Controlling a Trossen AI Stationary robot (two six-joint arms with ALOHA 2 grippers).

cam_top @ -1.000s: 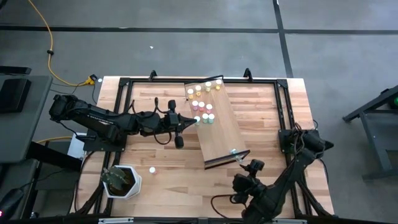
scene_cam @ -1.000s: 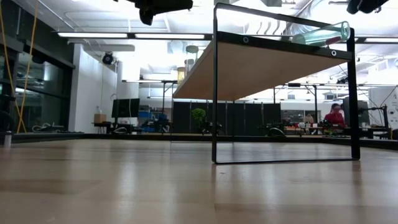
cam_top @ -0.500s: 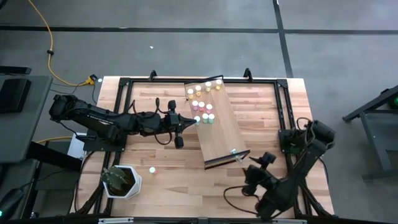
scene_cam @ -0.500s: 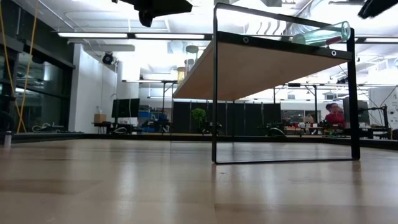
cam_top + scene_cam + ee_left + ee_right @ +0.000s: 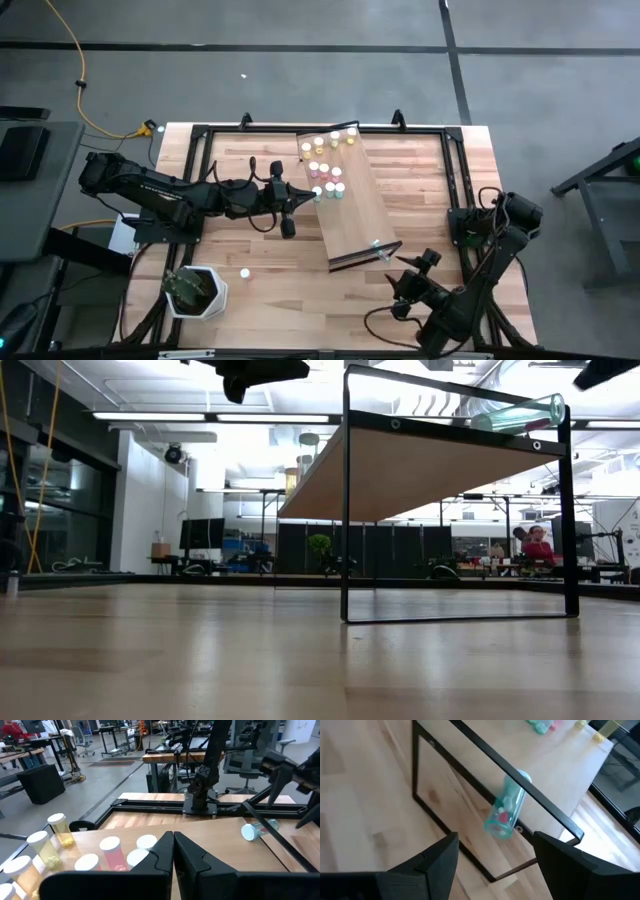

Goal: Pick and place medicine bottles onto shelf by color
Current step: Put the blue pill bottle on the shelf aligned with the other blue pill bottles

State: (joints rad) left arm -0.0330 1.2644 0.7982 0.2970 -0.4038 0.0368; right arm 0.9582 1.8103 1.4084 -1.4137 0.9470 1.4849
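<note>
Light wood is the worktop (image 5: 250, 200) under both arms. At its left near corner stands a white planter (image 5: 195, 292), and one loose white-capped bottle (image 5: 244, 272) lies just beside it, nearer than the left gripper (image 5: 318, 193). That gripper is pressed fully shut and empty, its tip at the shelf (image 5: 355, 215) edge, touching or almost touching the upright medicine bottles (image 5: 325, 170) grouped just ahead of it: yellow ones farthest, pink and teal nearer. It looks parked there rather than gripping.

Further right, a teal bottle (image 5: 507, 810) lies on its side across the shelf's dark frame edge, half overhanging, likely to roll off. The right gripper (image 5: 495, 852) hangs just short of it, spread wide and empty, seemingly lined up to take it.
</note>
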